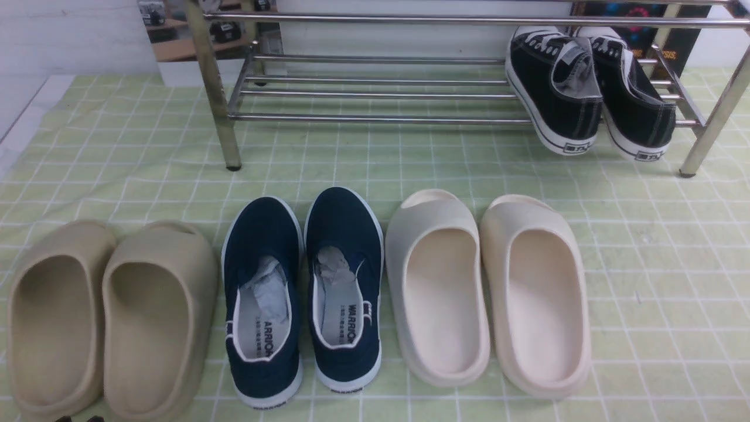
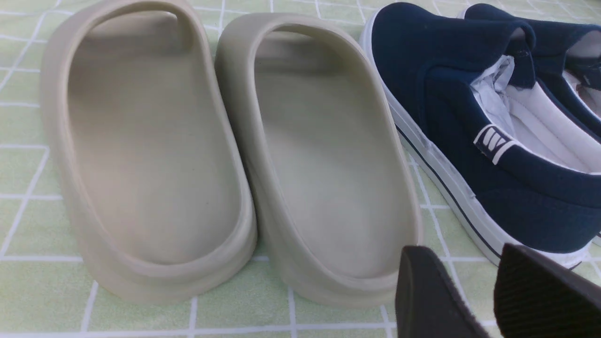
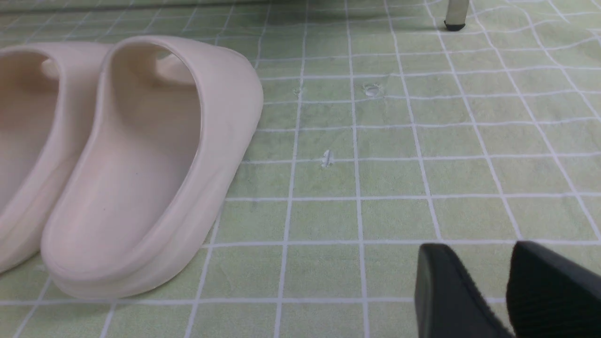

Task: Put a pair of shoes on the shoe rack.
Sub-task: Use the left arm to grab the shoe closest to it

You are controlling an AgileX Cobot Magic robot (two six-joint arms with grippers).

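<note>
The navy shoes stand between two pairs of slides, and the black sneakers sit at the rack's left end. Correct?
No: the front view shows the black sneakers at the right end of the rack. The navy shoes do stand between the beige slides and the cream slides.

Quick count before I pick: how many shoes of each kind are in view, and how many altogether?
Navy slip-on sneakers: 2
Black lace-up sneakers: 2
Tan foam slides: 2
Cream foam slides: 2
Total: 8 shoes

front: facing rack point(image 1: 375, 118) | left wrist: low, near beige slides point(image 2: 328, 164) | right wrist: low, near cream slides point(image 3: 141, 164)
</note>
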